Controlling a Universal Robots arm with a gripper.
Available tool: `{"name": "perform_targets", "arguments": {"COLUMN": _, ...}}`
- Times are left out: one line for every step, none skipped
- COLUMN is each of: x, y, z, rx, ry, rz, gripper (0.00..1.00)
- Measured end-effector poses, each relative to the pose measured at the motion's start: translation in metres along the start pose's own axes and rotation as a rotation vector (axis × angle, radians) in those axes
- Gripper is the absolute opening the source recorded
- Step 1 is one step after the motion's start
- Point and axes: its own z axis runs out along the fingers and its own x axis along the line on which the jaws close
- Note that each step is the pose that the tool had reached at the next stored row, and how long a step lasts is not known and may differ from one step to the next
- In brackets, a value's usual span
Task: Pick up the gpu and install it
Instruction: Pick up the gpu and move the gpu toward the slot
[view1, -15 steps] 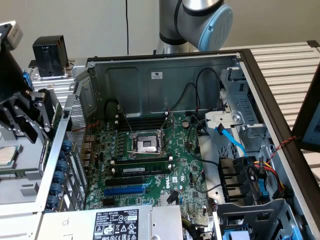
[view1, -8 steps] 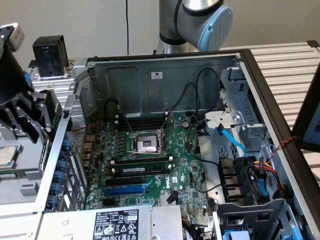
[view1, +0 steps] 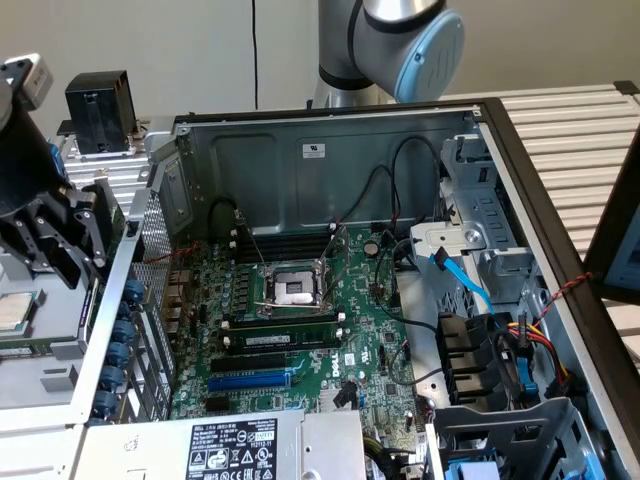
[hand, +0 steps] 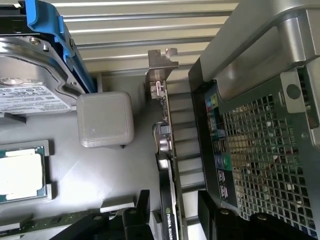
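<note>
The gpu (hand: 167, 150) stands on its edge on a grey tray just outside the computer case. Its silver end bracket (hand: 162, 65) is at the far end and its black shroud with a small green logo (hand: 170, 222) is at the near end. My gripper (hand: 172, 215) is open, with one black finger (hand: 142, 210) on each side of the card's near end and a gap on both sides. In the exterior view my gripper (view1: 65, 245) hangs low at the exterior view's left, beside the case's rear wall. The green motherboard (view1: 300, 330) lies inside the open case.
The case's perforated rear panel (hand: 260, 150) stands close beside the card. On the tray are a grey block (hand: 105, 120), a hard drive in a blue bracket (hand: 30, 75) and a processor (hand: 20, 172). Memory sticks (view1: 285, 325), a blue slot (view1: 250, 381) and cables (view1: 480, 300) lie inside the case.
</note>
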Motion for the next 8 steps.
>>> {"name": "perform_targets", "arguments": {"x": 0.001, "y": 0.001, "z": 0.0018, "rx": -0.0004, "ry": -0.0001, "rz": 0.0, "gripper": 0.51}}
{"name": "perform_targets", "arguments": {"x": 0.003, "y": 0.0018, "z": 0.0034, "rx": -0.0008, "ry": -0.0001, "rz": 0.001, "gripper": 0.51}}
{"name": "perform_targets", "arguments": {"x": 0.004, "y": 0.0027, "z": 0.0052, "rx": -0.001, "ry": -0.0001, "rz": 0.001, "gripper": 0.51}}
{"name": "perform_targets", "arguments": {"x": 0.005, "y": 0.0033, "z": 0.007, "rx": -0.0012, "ry": -0.0001, "rz": 0.001, "gripper": 0.51}}
{"name": "perform_targets", "arguments": {"x": 0.005, "y": 0.0033, "z": 0.0088, "rx": -0.0015, "ry": -0.0001, "rz": 0.002, "gripper": 0.51}}
{"name": "perform_targets", "arguments": {"x": 0.006, "y": 0.0031, "z": 0.0105, "rx": -0.0028, "ry": 0.0002, "rz": 0.002, "gripper": 0.51}}
{"name": "perform_targets", "arguments": {"x": 0.006, "y": 0.0026, "z": 0.0118, "rx": -0.0058, "ry": 0.0007, "rz": 0.003, "gripper": 0.51}}
{"name": "perform_targets", "arguments": {"x": 0.006, "y": 0.0023, "z": 0.0127, "rx": -0.0081, "ry": 0.0011, "rz": 0.003, "gripper": 0.51}}
